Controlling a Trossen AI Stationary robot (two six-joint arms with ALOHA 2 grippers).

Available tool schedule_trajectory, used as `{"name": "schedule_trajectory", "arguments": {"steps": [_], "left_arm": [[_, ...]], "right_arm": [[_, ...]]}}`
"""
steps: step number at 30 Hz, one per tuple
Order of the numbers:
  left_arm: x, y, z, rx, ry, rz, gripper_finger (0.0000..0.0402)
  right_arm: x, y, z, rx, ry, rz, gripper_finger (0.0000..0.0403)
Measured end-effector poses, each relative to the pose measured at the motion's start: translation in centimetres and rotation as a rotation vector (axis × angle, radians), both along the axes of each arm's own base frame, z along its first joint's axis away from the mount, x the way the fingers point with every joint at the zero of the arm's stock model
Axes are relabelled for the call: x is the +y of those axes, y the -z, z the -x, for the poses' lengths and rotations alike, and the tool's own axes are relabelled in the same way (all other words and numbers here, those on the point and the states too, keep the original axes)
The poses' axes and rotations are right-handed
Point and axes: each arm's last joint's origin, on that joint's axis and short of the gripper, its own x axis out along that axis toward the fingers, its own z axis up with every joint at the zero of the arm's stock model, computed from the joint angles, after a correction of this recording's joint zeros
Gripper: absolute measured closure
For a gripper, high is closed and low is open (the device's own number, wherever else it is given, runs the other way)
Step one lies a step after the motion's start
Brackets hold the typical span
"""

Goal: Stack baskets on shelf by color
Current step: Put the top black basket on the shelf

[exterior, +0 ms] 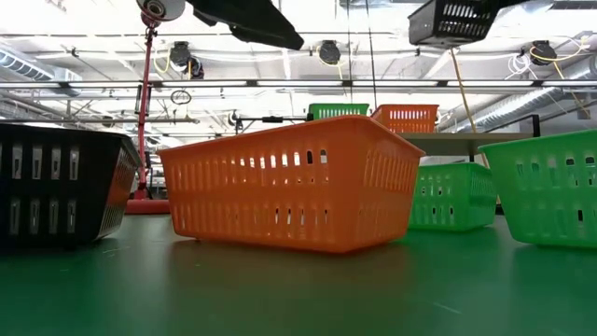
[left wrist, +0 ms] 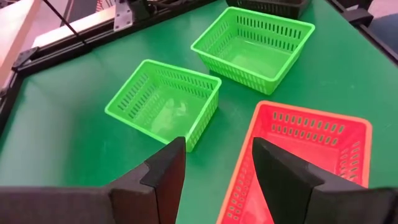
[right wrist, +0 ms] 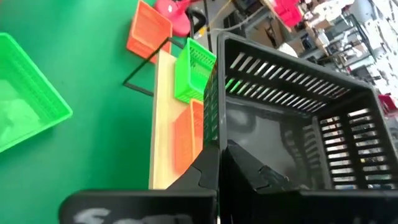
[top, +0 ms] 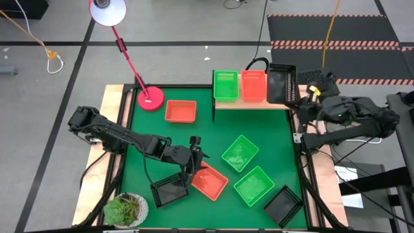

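Note:
My right gripper (right wrist: 219,167) is shut on a black basket (top: 281,84), held tilted over the right end of the light-wood shelf (top: 259,103). A green basket (top: 225,85) and an orange basket (top: 253,86) stand on the shelf beside it. My left gripper (left wrist: 217,177) is open above the near orange basket (top: 210,181), over its left rim, touching nothing. On the green table rest another black basket (top: 167,191), two green baskets (top: 240,153) (top: 253,186), a black basket (top: 283,205) at the near right and an orange basket (top: 180,111) at the far left. My right gripper pinches one side wall (right wrist: 214,124) of the black basket between its two fingers, one finger inside the basket and one outside. The fingers come from the table's right side, slanting a little downward. The basket is lifted clear of the shelf and somewhat tilted, its opening mostly upward.
A red lamp base (top: 150,99) with a slanting red stem stands at the table's far left corner. A potted plant (top: 126,210) sits at the near left corner. Bare green table lies between the shelf and the green baskets.

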Motion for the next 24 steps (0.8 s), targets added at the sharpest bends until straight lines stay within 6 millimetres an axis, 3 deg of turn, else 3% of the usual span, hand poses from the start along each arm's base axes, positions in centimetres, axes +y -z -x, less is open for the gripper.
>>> {"name": "schedule_trajectory", "arguments": {"steps": [11, 17, 24], "left_arm": [[-0.1, -0.4, -0.2, -0.048, 0.059, -0.079, 0.0213], [-0.1, -0.3, -0.2, -0.046, 0.061, -0.082, 0.0213], [-0.1, -0.3, -0.2, -0.044, 0.053, -0.070, 0.0213]], "right_arm": [[-1.7, 1.8, -3.6, -0.008, -0.030, -0.101, 0.0399], [-3.6, 0.8, -2.5, -0.006, 0.010, -0.097, 0.0398], [-6.1, 1.8, -1.2, 0.109, 0.091, -0.159, 0.0397]]}}
